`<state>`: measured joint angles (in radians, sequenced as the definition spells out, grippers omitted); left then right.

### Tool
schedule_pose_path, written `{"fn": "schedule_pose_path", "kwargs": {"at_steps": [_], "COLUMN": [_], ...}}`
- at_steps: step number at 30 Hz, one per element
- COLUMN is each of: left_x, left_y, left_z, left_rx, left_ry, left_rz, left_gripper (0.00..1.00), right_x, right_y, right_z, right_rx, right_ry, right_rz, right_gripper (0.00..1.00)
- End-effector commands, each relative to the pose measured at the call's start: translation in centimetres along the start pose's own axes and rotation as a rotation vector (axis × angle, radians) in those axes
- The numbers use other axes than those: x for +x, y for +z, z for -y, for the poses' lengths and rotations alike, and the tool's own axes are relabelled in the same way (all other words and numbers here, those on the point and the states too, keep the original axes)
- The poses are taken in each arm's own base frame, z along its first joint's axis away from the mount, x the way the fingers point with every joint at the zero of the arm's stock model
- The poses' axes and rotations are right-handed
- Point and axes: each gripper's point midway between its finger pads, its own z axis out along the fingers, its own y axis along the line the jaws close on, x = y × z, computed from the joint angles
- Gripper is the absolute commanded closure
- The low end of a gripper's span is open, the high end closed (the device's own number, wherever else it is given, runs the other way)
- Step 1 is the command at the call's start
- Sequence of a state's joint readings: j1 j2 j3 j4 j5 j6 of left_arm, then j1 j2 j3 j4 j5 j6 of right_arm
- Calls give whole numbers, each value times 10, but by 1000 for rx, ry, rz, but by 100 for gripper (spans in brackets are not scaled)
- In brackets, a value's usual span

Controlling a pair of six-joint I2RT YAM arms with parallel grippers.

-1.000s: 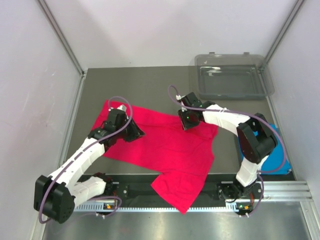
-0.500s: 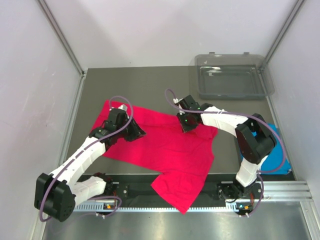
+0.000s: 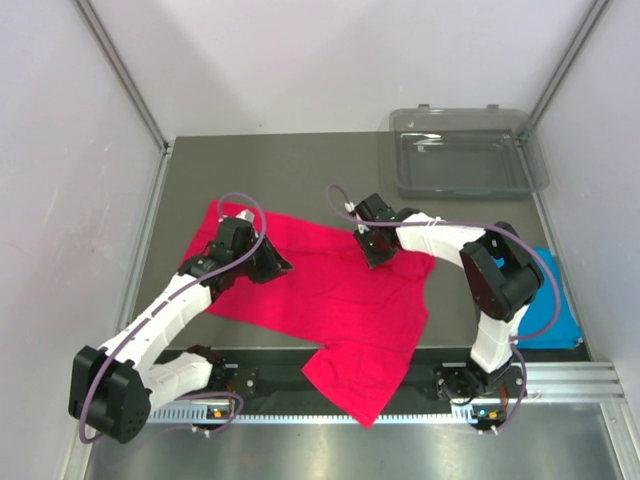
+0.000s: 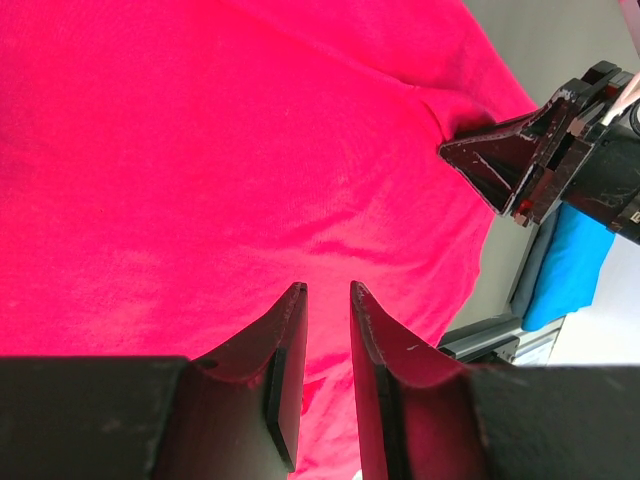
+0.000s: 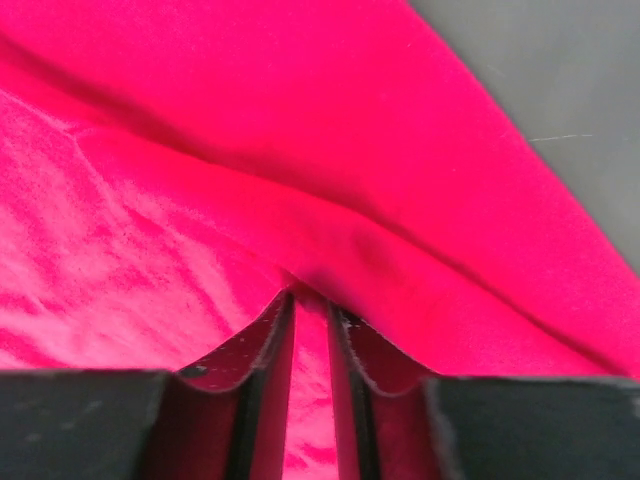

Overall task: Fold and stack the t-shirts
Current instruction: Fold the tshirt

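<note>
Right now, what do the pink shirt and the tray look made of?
The pink shirt looks like soft matte knit cloth, probably cotton: it creases and folds. The tray looks like clear grey glossy plastic: the table shows through it.

We can read no text, label, brand, number or sign in any of the views. The crimson-pink t-shirt (image 3: 340, 290) beneath both pincers is plain cloth. The pale marks on the black right pincer (image 4: 452, 153), seen ahead of the left pincer (image 4: 326, 288), are too small and scuffed for us to make out as writing.
</note>
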<state>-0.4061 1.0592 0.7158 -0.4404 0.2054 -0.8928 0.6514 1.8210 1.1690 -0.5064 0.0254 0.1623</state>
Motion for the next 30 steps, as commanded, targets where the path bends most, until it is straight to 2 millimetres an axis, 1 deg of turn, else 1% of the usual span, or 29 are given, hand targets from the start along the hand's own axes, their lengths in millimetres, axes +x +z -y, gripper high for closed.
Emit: {"fn": "schedule_pose_path", "kwargs": {"at_steps": [1,3,6,11,13,18,21,23,26,27,28,29,30], "left_x": [-9,-9,-8,-9,-9,-9,-8,-8,-7,-4,-1,1,6], "left_y": [1,1,2,4,5,6,6,6,5,5,5,5,5], "left_z": [11,11,11,12,13,14,13,12,12,11,11,10,10], "left_rx": [43,45,44,48,50,56,52,48,51,51,53,51,60], "left_ry": [-4,-3,-3,2,3,-2,-7,-14,-20,-26,-28,-34,-36], "left_rz": [27,29,23,18,14,13,13,13,12,-1,-10,-21,-45], "left_gripper": [71,71,71,71,71,71,71,71,71,71,72,72,72], "right_x": [-15,-16,-17,-19,-20,-10,-2,2,9,10,14,15,18], "right_y": [1,0,-4,-17,-24,-39,-49,-50,-48,-47,-42,-43,-41], "right_z": [2,0,-2,-6,-6,-21,-39,-50,-69,-75,-78,-86,-90], "right_rx": [8,-1,-13,-29,-30,-88,-134,-171,-217,-224,-227,-257,-265], "right_ry": [-14,-9,-9,3,11,23,21,25,39,64,81,91,140], "right_rz": [26,26,28,48,51,28,26,12,-13,-21,-42,-53,-71], "right_gripper": [81,83,88,90,94,96,96,96,96,96,96,96,96]}}
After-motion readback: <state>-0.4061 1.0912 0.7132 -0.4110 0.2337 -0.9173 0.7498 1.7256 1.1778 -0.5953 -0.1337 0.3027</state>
